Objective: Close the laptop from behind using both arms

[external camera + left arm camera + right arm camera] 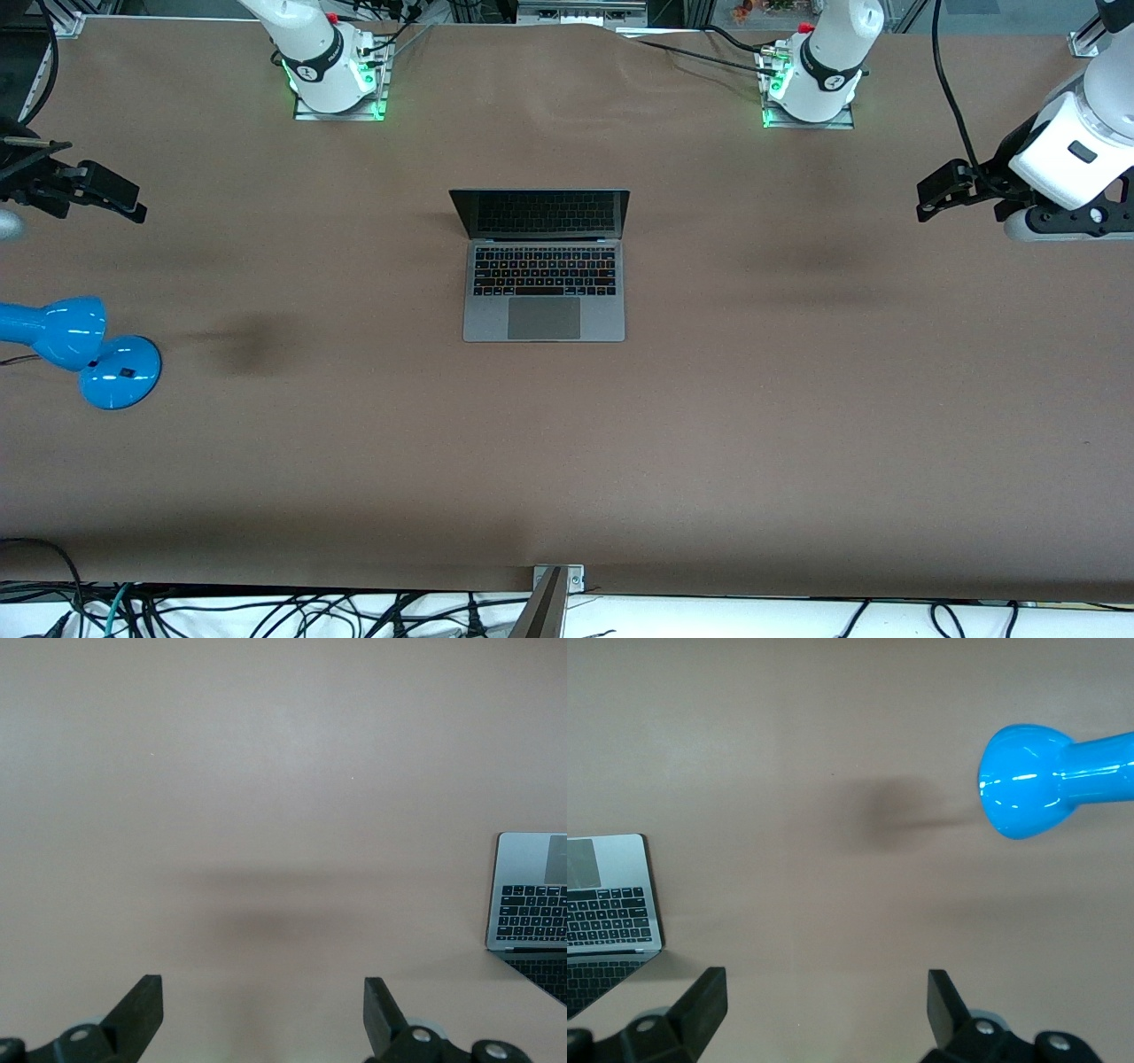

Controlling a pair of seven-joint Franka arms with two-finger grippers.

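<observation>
**Open laptop at mid-tabletop, both arms held out at the ends**

The slim space-grey metal laptop with a black keyboard, large trackpad and dark screen sits on the brown tabletop, about midway between the two arm bases and somewhat nearer to the front camera than they are. Its lid stands raised, the dark screen facing the front camera and the keyboard deck lying flat on the tabletop. Nothing touches it.

The left gripper, black and mounted on a large white jointed arm, hangs over the left arm's end of the tabletop, well apart from the laptop. In the left wrist view its two black fingers are spread wide with bare tabletop between them, grasping nothing; a corner of the laptop shows at the edge of that view.

The right gripper, also black, hangs over the right arm's end of the tabletop, likewise well apart from the laptop. Its fingers are released and spread, with only tabletop between them.

A glossy blue desk lamp with a round base and a bulbous head stands on the tabletop toward the right arm's end, nearer to the front camera than the laptop. Its head appears in the right wrist view, with a soft shadow on the tabletop beside it.
</observation>
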